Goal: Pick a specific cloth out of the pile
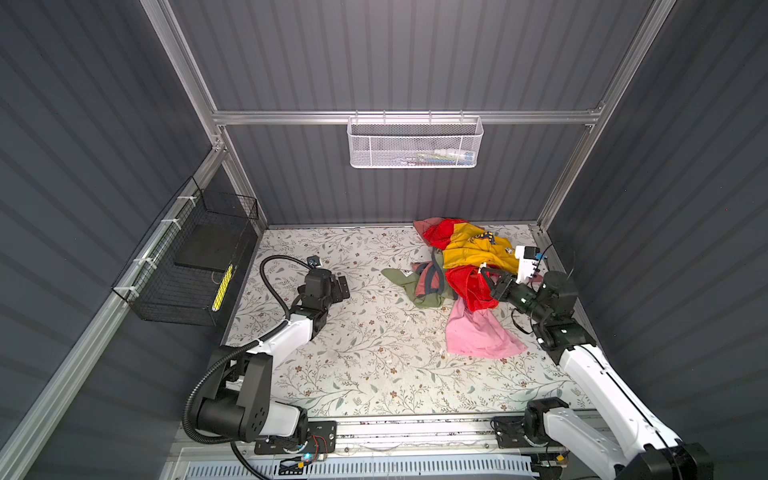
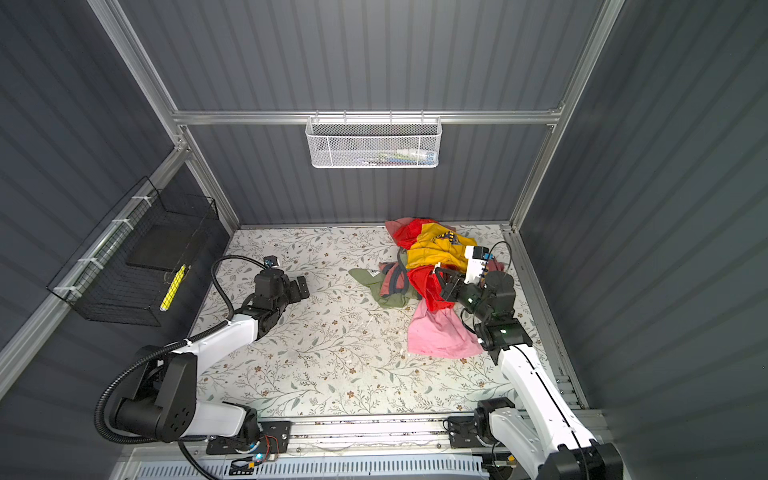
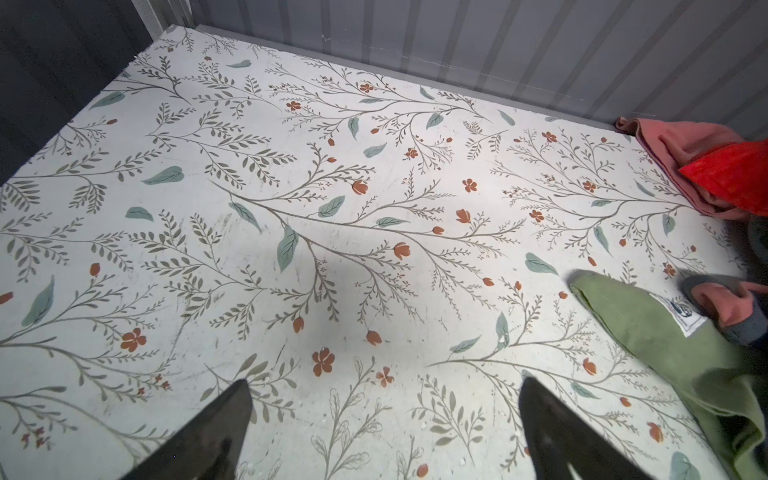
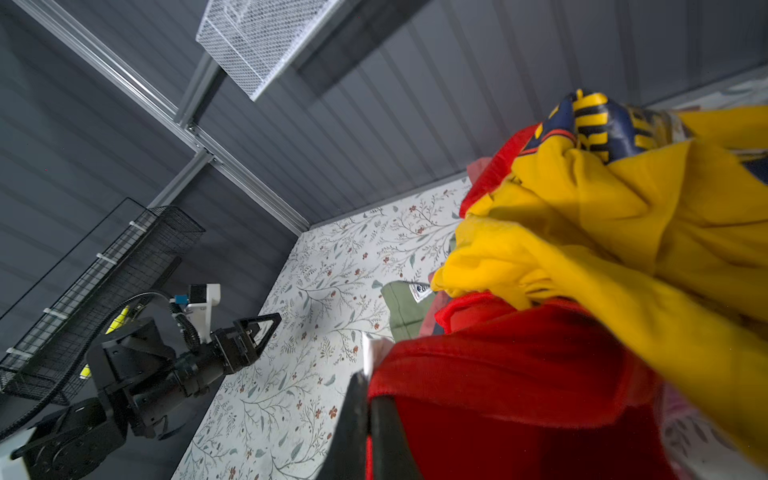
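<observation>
R gripper (image 1: 487, 277) is pinched tight on an edge of the red cloth (image 1: 468, 286), at the right side of the pile (image 1: 428, 291), on the far-right part of the table (image 1: 353, 353). The cloth runs under the yellow shirt (image 1: 473, 249), w/ another red bit showing at the back. L gripper (image 1: 343, 286) has its fingers wide apart over bare tabletop, well left of the pile, holding nothing.
</observation>
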Controlling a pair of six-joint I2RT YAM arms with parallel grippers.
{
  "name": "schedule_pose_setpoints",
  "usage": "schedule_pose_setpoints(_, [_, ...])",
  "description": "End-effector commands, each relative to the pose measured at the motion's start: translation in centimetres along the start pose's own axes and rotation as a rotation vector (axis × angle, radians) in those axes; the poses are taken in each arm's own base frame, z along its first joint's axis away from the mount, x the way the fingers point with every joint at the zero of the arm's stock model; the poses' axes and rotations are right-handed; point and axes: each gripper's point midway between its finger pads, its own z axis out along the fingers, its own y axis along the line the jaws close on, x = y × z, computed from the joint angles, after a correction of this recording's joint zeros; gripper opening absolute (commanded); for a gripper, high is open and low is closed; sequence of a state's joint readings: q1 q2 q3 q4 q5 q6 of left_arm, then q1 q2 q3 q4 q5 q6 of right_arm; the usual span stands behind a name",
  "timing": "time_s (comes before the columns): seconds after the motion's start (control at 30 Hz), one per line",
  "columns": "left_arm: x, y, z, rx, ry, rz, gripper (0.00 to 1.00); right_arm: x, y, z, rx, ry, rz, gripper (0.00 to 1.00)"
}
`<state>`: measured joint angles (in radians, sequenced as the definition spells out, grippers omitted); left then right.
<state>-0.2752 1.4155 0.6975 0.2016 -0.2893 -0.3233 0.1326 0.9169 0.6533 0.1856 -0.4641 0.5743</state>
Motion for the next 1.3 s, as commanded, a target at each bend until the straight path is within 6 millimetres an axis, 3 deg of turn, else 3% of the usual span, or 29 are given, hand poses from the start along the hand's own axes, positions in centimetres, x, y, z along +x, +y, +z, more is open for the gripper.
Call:
schedule_pose_setpoints(0.0, [0.4,-0.3,0.3,0.007,0.024,-0.003,1.0,-3.1,3.5,-1.2,-0.083,-0.086,-0.095,0.0])
schedule_pose_setpoints(0.73, [0.8,-0.9,0.7,0.019,0.041,0.009,1.0,-9.3,9.1,-7.0,-0.129,-0.327,-0.226,0.0])
schedule_pose_setpoints(1.23, [0.8,-1.3,0.8,0.024,0.043,0.019,1.0,-11.8,10.9,-9.2,-0.071,-0.361,-0.298,0.0])
schedule_pose_setpoints(1.27, [0.7,-1.3,0.8,0.025,0.043,0.019,1.0,-12.3,10.3,-9.4,-0.024,-0.38,-0.296,0.0])
